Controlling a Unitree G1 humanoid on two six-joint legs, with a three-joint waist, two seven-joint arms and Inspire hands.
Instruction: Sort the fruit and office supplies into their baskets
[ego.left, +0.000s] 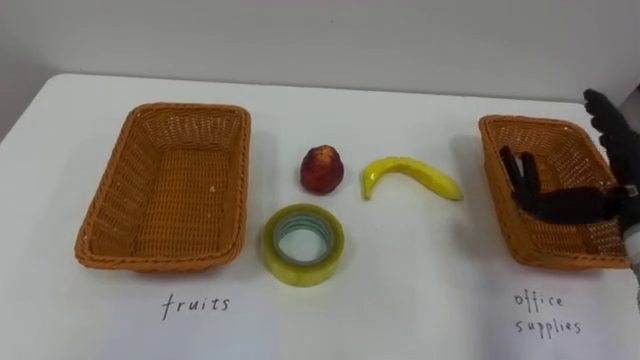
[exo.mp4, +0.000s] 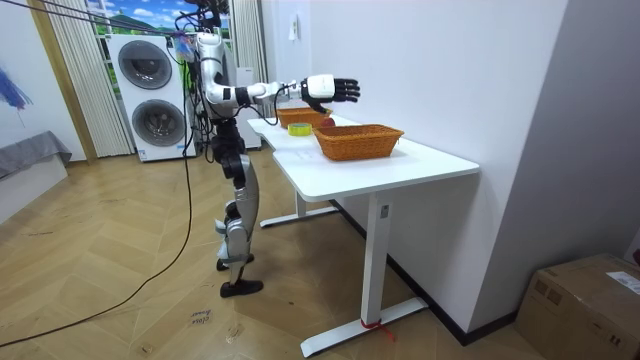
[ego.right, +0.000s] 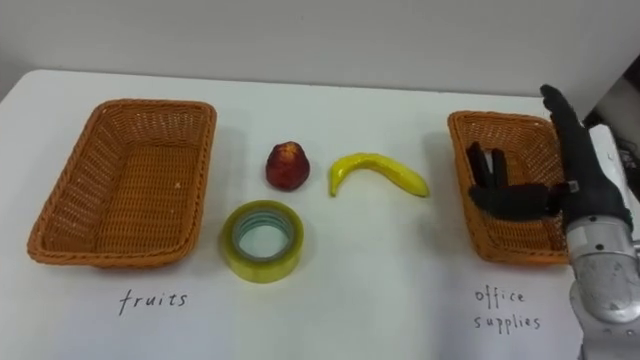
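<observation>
The room view showed the robot standing at the long side of the white bench (exo.mp4: 420, 165), two stacked washing machines (exo.mp4: 150, 95) behind it and a cardboard box (exo.mp4: 590, 305) on the floor at the room view's right. Its right arm reached out level, well above the bench top. From the eye views, the right robot hand (ego.right: 548, 195) hung over the right basket (ego.right: 480, 235), fingers loosely spread and holding nothing, hiding part of the inside. The left basket (ego.right: 60, 215), with "fruits" handwritten before it, showed a bare woven floor. Between the baskets, all on the bench, lay a red apple (ego.right: 287, 166), a banana (ego.right: 378, 172) just to its right, and a yellowish roll of tape (ego.right: 262, 241) nearer the robot.
</observation>
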